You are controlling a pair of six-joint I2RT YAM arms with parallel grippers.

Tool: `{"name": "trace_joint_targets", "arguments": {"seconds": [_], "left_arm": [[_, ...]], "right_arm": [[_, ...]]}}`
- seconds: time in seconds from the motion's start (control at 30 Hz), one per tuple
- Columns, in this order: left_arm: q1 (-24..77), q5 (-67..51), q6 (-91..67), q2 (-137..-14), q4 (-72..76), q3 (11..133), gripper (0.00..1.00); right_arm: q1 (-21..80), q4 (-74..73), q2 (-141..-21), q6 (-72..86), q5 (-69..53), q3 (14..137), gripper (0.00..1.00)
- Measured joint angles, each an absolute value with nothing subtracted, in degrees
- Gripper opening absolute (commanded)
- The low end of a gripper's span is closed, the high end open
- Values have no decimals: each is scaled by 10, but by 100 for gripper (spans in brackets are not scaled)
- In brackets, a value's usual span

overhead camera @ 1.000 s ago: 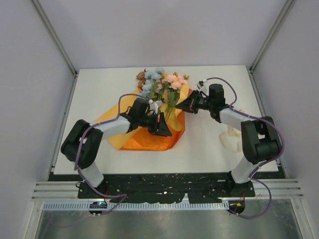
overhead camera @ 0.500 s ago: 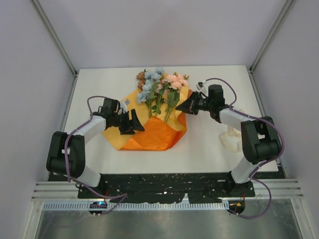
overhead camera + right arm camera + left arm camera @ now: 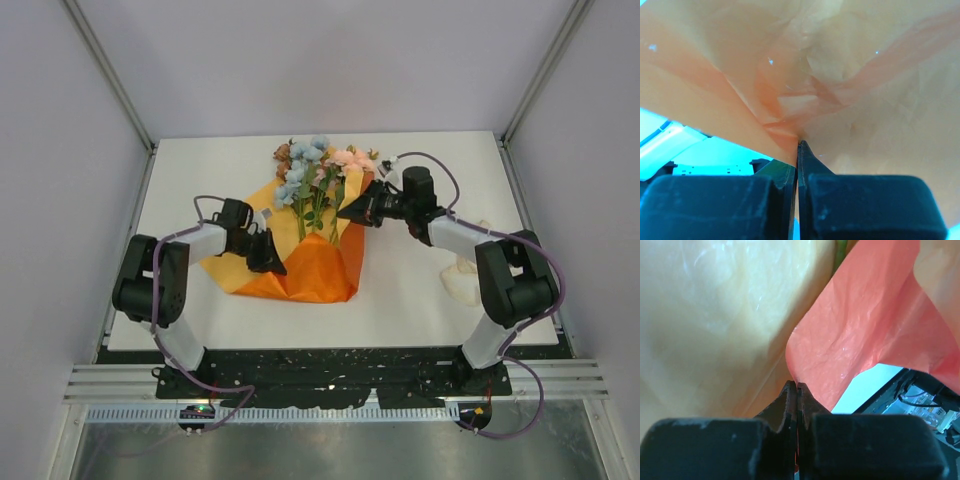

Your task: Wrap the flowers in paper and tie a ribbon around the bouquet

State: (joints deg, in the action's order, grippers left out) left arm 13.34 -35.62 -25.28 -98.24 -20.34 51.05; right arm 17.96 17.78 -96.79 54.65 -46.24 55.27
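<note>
The flowers (image 3: 318, 170) lie on the orange paper (image 3: 310, 275) at the middle of the table, blooms toward the back. My left gripper (image 3: 272, 262) is shut on the paper's left fold; the left wrist view shows a sliver of the paper (image 3: 865, 330) pinched between the closed tips of that gripper (image 3: 797, 385). My right gripper (image 3: 345, 212) holds the paper's right edge lifted beside the stems. In the right wrist view the gripper (image 3: 799, 142) is shut on the paper (image 3: 840, 75). The cream ribbon (image 3: 462, 278) lies at the right, partly behind the right arm.
White table (image 3: 200, 175) with grey walls on three sides. The arm bases sit on a black rail (image 3: 330, 375) at the near edge.
My left gripper drew back from the paper's middle to its left fold, then closed on it. My right gripper carried the right flap a little leftward over the stems.
</note>
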Motion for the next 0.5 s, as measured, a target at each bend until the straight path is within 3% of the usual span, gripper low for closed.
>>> {"name": "trace_joint_targets", "arguments": {"seconds": [0.5], "left_arm": [[136, -360, -253, -1035, -199, 548, 0]], "right_arm": [[295, 319, -1114, 678, -400, 645, 6]]}}
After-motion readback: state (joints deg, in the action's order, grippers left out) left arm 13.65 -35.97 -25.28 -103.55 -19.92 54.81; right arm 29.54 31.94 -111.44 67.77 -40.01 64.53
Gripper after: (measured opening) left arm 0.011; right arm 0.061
